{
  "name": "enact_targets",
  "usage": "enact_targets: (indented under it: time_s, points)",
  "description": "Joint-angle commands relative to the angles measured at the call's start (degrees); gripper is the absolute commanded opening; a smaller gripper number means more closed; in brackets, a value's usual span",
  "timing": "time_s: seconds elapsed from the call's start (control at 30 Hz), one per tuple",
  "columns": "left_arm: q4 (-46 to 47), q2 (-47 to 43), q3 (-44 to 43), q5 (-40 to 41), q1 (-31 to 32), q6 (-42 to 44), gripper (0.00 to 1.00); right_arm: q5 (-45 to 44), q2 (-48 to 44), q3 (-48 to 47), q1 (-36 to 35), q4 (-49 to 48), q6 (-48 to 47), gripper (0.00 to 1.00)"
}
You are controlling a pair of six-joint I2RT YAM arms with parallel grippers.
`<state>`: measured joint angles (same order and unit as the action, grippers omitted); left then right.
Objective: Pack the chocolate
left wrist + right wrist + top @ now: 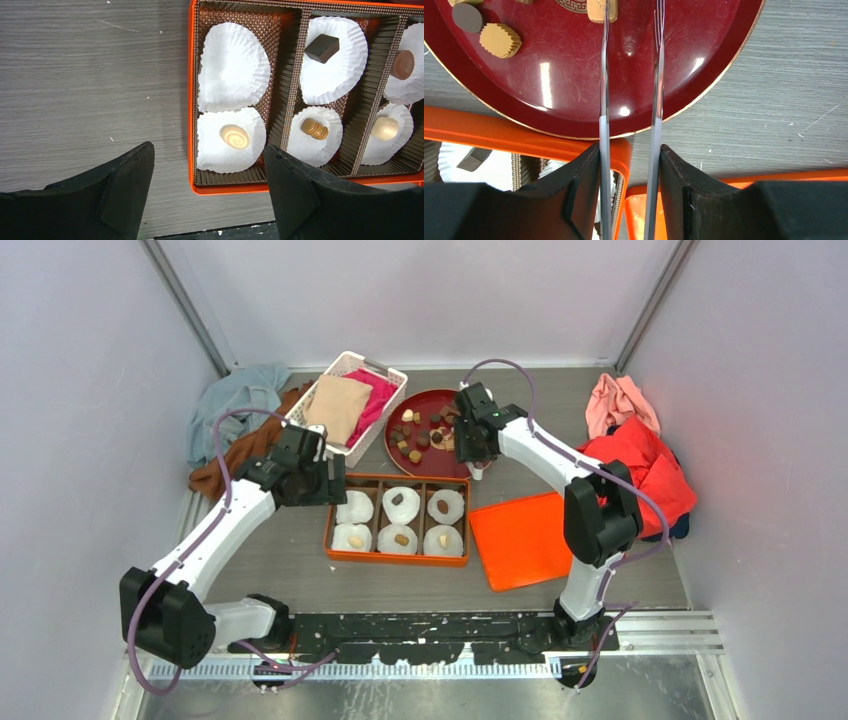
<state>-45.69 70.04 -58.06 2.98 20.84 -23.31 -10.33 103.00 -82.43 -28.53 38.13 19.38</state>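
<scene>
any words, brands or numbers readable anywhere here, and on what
No text reads clearly in any view.
Tan chocolate at the top edge of the right wrist view: embossed marks, cropped and partly behind the tweezers, unreadable.
Red plate: key-pattern ornament, not letters.
Orange box and paper cups: no print visible.

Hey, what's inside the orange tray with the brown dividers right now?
Six white crinkled paper cups; five hold one chocolate each, and the far-left cup is empty. Anything beneath the cups is covered.
</scene>
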Motion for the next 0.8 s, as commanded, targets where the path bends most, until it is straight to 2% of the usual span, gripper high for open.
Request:
enact_targets:
  time_s: [0.0, 0.5, 0.77]
  points:
    - [1.6, -1.0, -1.4, 1.1, -0.1, 0.8, 0.81, 0.6, -0.6, -3.6, 0.0, -3.5, -0.5, 0.49]
    - [1.4, -1.2, -1.0, 1.6, -0.2, 0.8, 0.81, 5.1, 0.0, -3.9, -0.6, -4.6, -0.6, 0.49]
    - [1.5, -1.0, -0.9, 1.7, -0.1, 0.9, 0.81, 1.5, 3.0, -5.8, -2.3, -1.1, -2.4, 0.49]
